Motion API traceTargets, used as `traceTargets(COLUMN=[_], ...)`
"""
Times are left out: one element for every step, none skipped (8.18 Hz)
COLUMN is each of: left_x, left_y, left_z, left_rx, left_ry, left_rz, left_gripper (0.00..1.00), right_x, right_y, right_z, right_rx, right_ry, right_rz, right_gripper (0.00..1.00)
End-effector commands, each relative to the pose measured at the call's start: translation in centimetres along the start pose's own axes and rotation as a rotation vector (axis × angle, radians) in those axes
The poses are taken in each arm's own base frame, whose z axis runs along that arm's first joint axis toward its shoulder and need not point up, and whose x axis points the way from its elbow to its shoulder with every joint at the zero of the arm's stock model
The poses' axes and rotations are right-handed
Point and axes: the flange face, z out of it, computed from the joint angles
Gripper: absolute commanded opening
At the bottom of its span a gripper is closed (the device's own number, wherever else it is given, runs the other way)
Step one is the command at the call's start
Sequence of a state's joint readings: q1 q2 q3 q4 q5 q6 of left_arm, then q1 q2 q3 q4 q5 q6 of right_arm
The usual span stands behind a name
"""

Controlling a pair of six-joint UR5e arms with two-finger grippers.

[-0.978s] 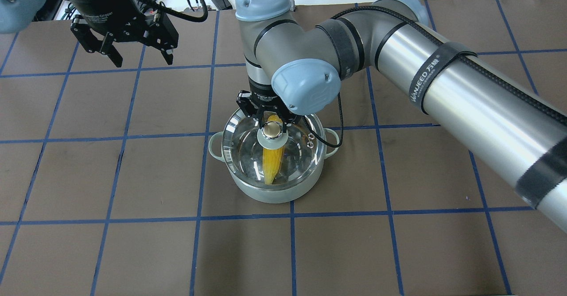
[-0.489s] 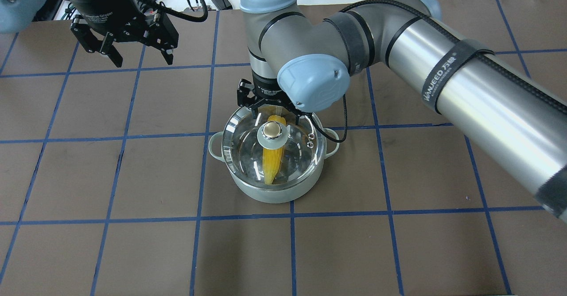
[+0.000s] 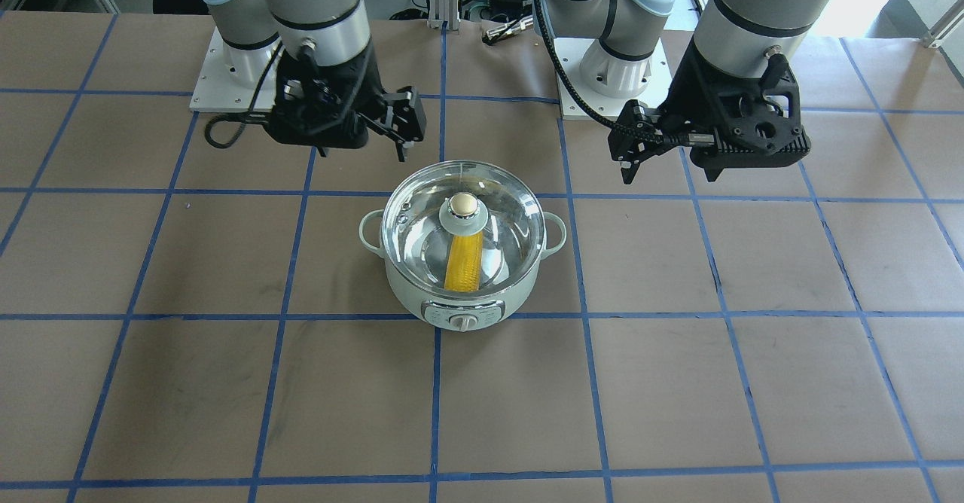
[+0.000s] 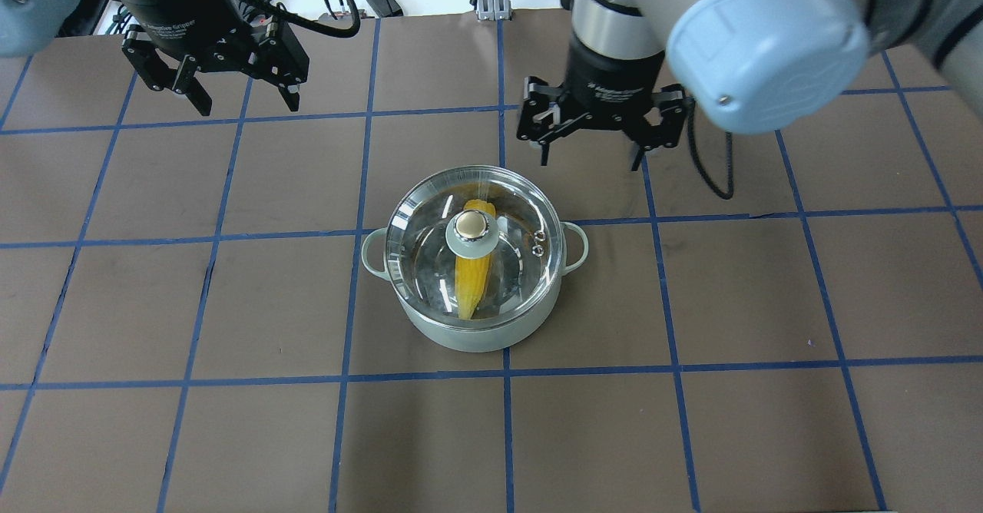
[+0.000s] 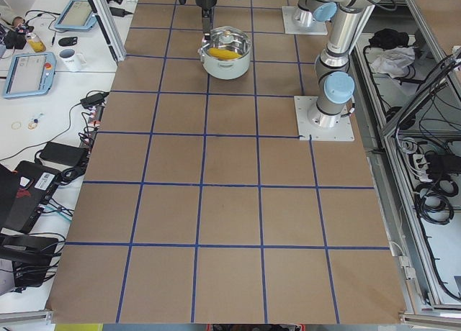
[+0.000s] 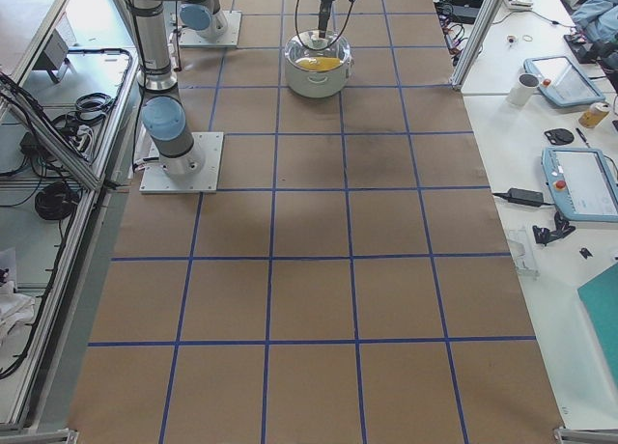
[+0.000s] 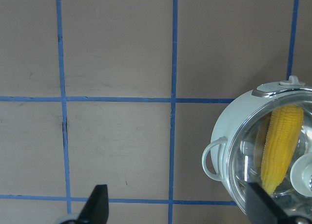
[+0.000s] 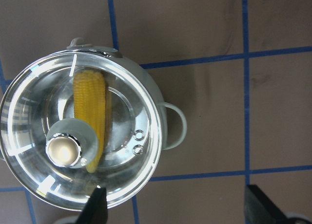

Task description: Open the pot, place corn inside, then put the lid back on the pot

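Right gripper point(image 4: 590, 158) has let go of the lid point(image 4: 426, 263) and drawn back from the pot point(image 4: 461, 338), jaws spread, empty | lid seated on pot | corn point(image 4: 473, 279) inside pot, under lid | left gripper point(image 4: 250, 107) jaws spread, empty, well apart from pot | pot on worktop point(image 4: 691, 421)

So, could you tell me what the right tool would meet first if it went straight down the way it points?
Probably the bare table beside the pot; the right tool hangs open above it. One finger lines up near the rim of the lid, so depth leaves a graze possible.
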State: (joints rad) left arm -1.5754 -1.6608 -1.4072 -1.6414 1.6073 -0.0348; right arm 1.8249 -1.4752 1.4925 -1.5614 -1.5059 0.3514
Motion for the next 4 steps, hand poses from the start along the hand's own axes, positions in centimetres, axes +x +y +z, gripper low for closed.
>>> traceTargets(left_x=[0.1, 0.1, 0.1, 0.1], left_y=[0.0, 0.1, 0.1, 0.0], left_z=[-0.1, -0.2, -0.2, -0.2], left_rx=[0.003, 0.007, 0.008, 0.011], left_ry=[0.003, 0.008, 0.005, 0.003], left_rz=[0.002, 0.002, 0.002, 0.002], left_gripper=[1.0, 1.0, 1.0, 1.0], right_x=[9.8, 12.1, 12.5, 12.5], right_y=[0.5, -0.3, -0.4, -0.4], right_z=[-5.6, -6.0, -6.0, -6.0], right_rx=[0.021, 0.026, 0.025, 0.025], right_ry=[0.015, 0.015, 0.016, 0.016], right_rz=[-0.049, -0.054, -0.051, -0.051], right_gripper=[1.0, 1.0, 1.0, 1.0])
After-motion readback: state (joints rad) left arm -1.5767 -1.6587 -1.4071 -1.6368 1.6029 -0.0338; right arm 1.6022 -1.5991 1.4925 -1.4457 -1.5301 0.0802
